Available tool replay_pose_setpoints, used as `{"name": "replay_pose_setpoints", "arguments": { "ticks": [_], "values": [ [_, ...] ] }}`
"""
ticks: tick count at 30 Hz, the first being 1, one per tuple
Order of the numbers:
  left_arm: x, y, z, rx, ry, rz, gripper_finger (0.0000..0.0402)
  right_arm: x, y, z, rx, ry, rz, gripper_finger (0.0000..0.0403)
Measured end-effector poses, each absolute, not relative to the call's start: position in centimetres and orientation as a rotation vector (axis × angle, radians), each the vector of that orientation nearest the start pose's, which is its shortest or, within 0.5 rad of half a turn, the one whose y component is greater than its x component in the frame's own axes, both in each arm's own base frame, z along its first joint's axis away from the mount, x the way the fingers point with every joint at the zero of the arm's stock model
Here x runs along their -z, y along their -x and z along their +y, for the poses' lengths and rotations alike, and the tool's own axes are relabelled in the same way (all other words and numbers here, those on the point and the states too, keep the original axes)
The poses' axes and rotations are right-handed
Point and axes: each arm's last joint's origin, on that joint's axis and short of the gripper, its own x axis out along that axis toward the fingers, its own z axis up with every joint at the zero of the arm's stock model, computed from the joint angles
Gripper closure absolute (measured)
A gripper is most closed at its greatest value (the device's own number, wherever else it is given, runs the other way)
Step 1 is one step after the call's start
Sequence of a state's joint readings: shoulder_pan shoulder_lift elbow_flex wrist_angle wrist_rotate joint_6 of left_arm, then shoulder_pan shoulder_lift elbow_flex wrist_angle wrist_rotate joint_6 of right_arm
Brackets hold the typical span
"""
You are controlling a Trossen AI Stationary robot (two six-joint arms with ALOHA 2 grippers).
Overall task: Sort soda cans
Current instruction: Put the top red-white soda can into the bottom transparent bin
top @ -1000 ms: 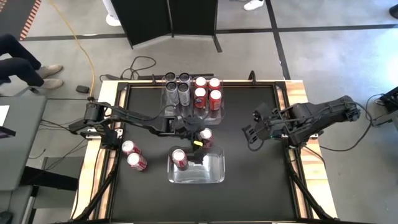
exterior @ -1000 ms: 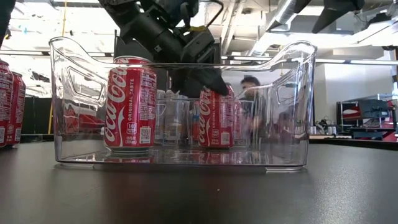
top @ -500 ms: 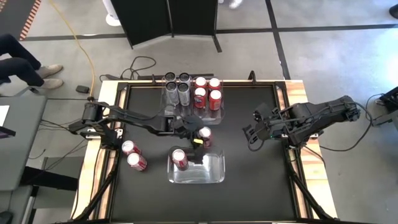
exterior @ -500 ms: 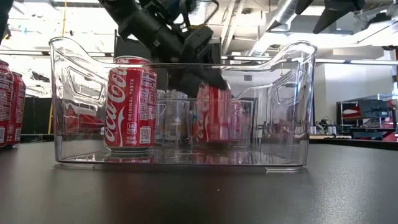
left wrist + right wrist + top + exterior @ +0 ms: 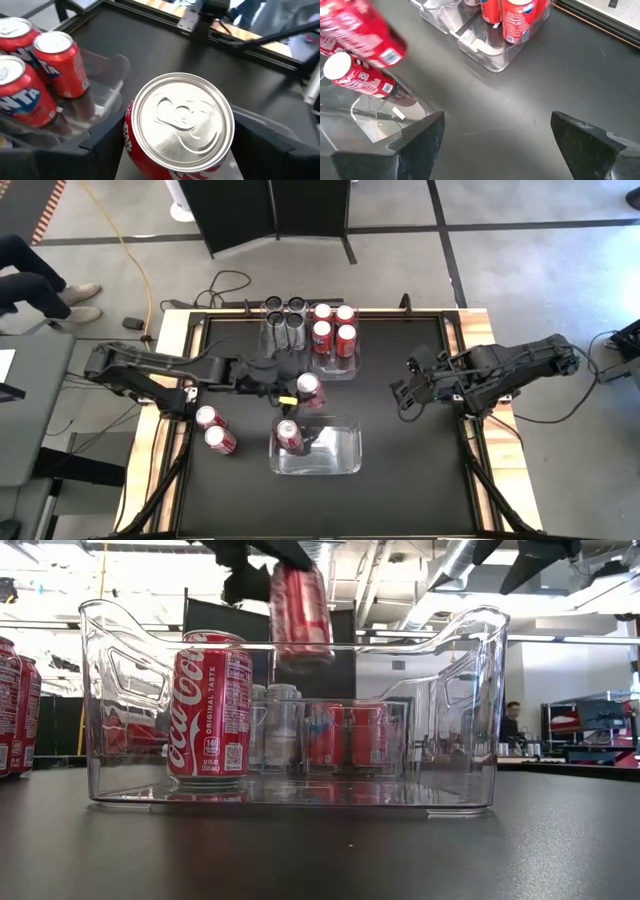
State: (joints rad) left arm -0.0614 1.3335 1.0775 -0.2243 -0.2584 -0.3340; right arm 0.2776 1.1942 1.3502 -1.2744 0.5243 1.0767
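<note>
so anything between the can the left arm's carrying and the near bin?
Nothing visible. The left end effector holds a red can in the air, above the rim of the near clear bin. One red can stands at one end; the remaining floor is bare.

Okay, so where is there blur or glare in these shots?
Low view: the lifted can is smeared by motion, and the bright ceiling washes out the bin rim. Right wrist view: the same can is blurred. Left wrist view: the can top is sharp with soft reflections. High view: even, no glare.
</note>
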Motion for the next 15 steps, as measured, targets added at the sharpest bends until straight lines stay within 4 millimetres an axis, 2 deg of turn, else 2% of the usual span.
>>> {"name": "replay_pose_setpoints", "arguments": {
  "ticks": [4,7,11,15],
  "values": [
    [-32.0,-28.4,-2.9,-0.215,0.226,0.434,0.0103,-36.3,-19.4,3.6,0.735,-0.538,0.772,0.0024],
    [-32.2,-28.2,-4.6,-0.144,0.145,0.425,0.0103,-36.3,-19.5,3.3,0.744,-0.542,0.766,0.0024],
    [-31.6,-28.5,-6.4,-0.076,0.082,0.443,0.0103,-36.5,-19.8,3.1,0.733,-0.551,0.737,0.0024],
    [-30.7,-29.0,-7.2,-0.061,0.064,0.472,0.0103,-36.7,-20.1,3.0,0.725,-0.568,0.709,0.0024]
  ]
}}
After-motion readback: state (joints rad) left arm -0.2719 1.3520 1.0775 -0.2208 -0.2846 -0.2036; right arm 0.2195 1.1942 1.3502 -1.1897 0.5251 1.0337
